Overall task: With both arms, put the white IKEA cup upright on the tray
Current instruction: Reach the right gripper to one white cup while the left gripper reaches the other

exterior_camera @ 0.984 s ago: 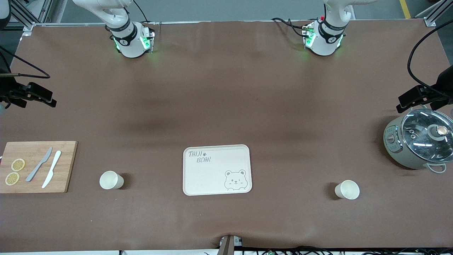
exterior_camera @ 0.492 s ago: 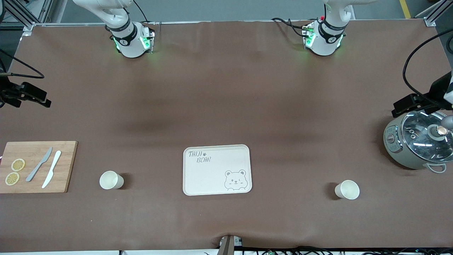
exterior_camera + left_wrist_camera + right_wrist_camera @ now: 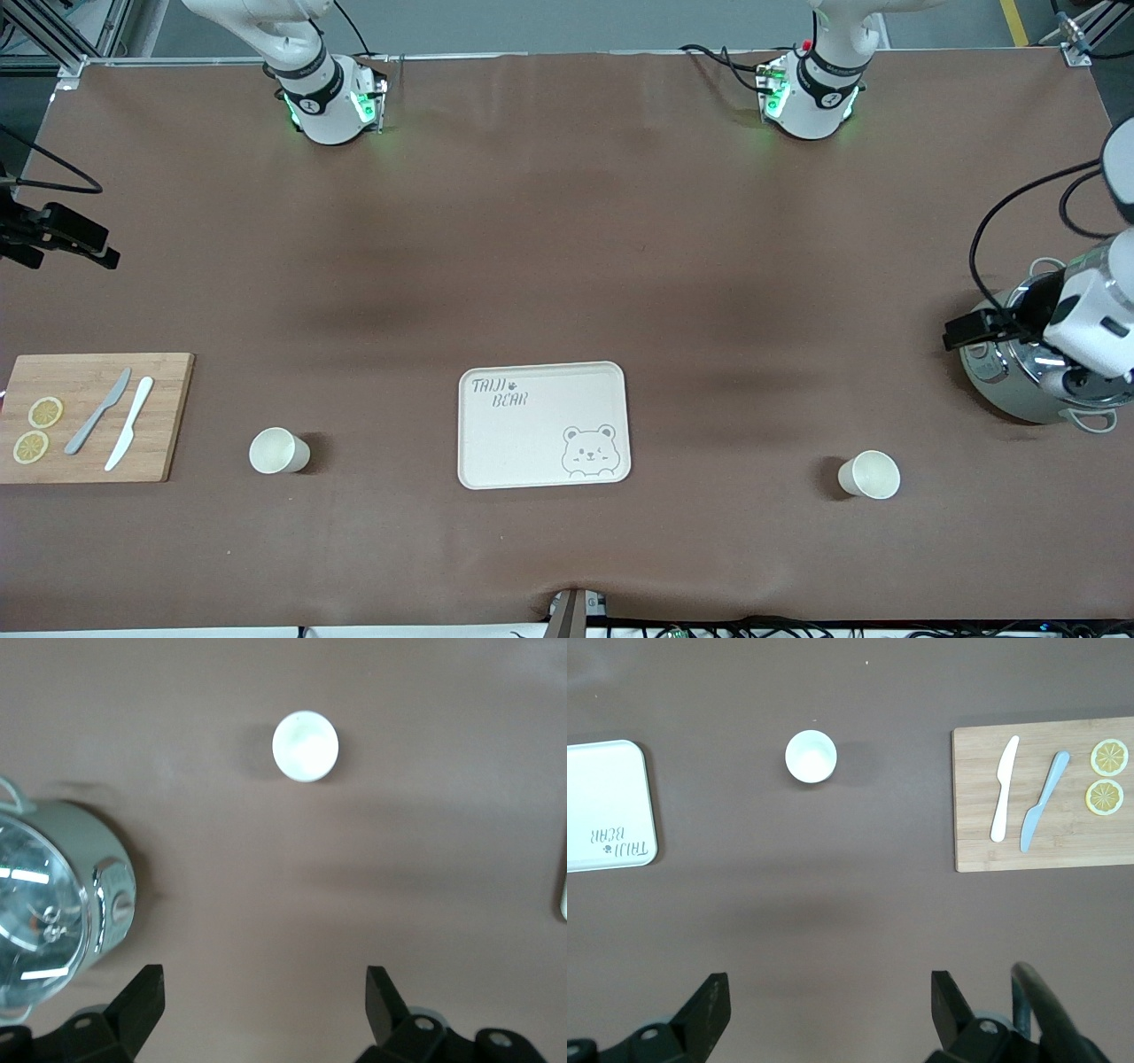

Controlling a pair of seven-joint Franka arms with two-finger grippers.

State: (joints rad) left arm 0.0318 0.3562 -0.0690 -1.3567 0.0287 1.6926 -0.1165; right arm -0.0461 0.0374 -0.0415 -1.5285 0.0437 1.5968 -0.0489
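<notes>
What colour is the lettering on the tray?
Grey, on the cream tray; clearest in the front view.

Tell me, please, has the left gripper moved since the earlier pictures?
Yes: the left gripper has come lower in the front view, now over the pot.

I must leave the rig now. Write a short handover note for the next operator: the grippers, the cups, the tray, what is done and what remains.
Left gripper: open, holding nothing, in the air beside the pot at the left arm's end of the table.
Right gripper: open, holding nothing, high over the right arm's end.
Cups: two white cups, both on the table, one toward the left arm's end, one between the tray and the cutting board.
Done: no cup is grasped, and none is on the tray.
Left: grasp each cup and set it upright on the tray.
</notes>
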